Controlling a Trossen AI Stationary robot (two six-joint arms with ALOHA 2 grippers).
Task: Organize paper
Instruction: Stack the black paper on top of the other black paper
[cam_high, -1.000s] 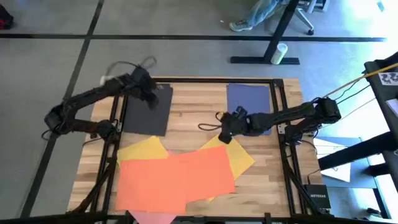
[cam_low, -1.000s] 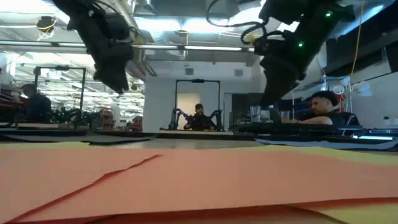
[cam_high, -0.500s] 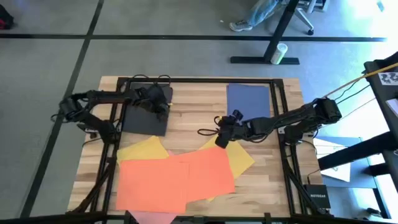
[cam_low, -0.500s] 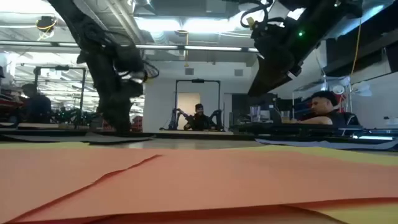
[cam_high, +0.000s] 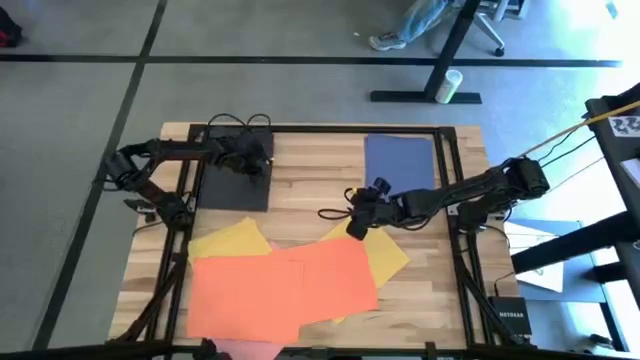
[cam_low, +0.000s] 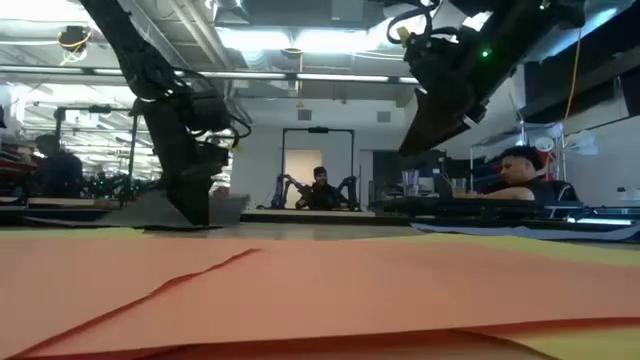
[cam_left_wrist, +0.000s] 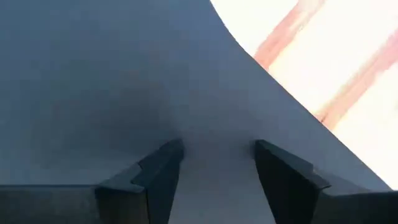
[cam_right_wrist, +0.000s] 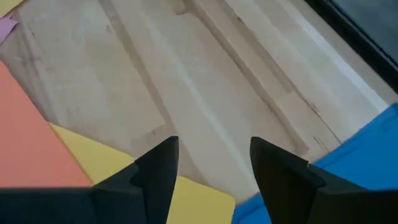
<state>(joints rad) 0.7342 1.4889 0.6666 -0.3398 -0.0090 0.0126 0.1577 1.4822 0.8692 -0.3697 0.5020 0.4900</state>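
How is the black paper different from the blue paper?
The black paper lies on the table's left side, the blue paper on its right. The left gripper is down on the black paper, while the right gripper hovers open, off the blue paper. Both are flat rectangles near the far edge.

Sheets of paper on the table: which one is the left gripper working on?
The black sheet, at the table's far left corner. The left gripper rests on it with fingers apart; no other sheet is black.
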